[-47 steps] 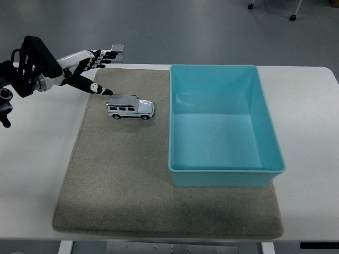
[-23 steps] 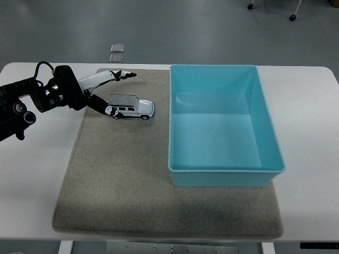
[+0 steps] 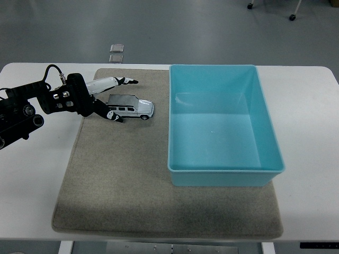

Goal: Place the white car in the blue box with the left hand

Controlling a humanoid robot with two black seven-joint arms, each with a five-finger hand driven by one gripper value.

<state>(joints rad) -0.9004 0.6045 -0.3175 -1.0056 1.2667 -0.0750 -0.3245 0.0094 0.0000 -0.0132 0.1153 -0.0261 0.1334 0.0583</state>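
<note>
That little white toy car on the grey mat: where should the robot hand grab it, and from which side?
Probably across the body of the small white toy car, thumb on one long side and fingers on the other, coming from its left end. The car lies lengthwise left to right on the grey felt mat, so its narrow width suits a pinch. The left robot hand is already at that end, fingers spread around it.

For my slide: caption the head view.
Left hand reaches around the white car on the mat, beside the empty blue box.
</note>
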